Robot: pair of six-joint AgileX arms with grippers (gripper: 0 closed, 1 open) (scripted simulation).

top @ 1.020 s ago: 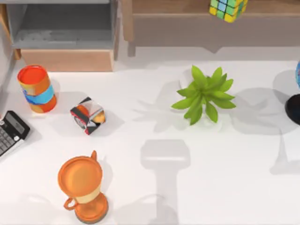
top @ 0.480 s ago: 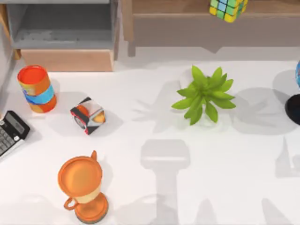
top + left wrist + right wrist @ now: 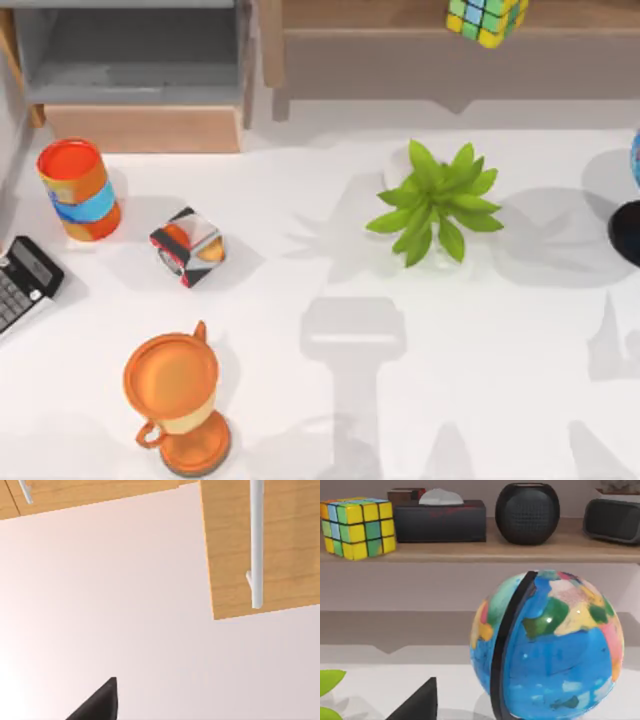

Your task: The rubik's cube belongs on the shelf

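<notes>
The rubik's cube (image 3: 358, 527) already sits on the shelf (image 3: 530, 555), resting on the wooden ledge with nothing gripping it, so I judge the placing step done and the task at its end or in the retreat. The right tool (image 3: 417, 702) shows as one dark fingertip low in its wrist view, well apart from the cube, which lies up and beyond it on the ledge; whether this tool is open or closed I cannot tell. The left tool (image 3: 97, 702) likewise shows a single dark tip, facing a pale wall and wooden cabinet doors, and its state cannot be told either. The next move, as I judge it, calls for nothing more than keeping both arms clear of the shelf so the cube is not knocked. Counted: one rubik's cube, one shelf, one globe (image 3: 547, 645) just ahead of the right tool, one green plant (image 3: 435, 205), one glossy black-and-orange cube (image 3: 187, 246), one orange can (image 3: 78, 189), one orange trophy cup (image 3: 175, 400), one calculator (image 3: 22, 282) on the tabletop (image 3: 480, 400).
</notes>
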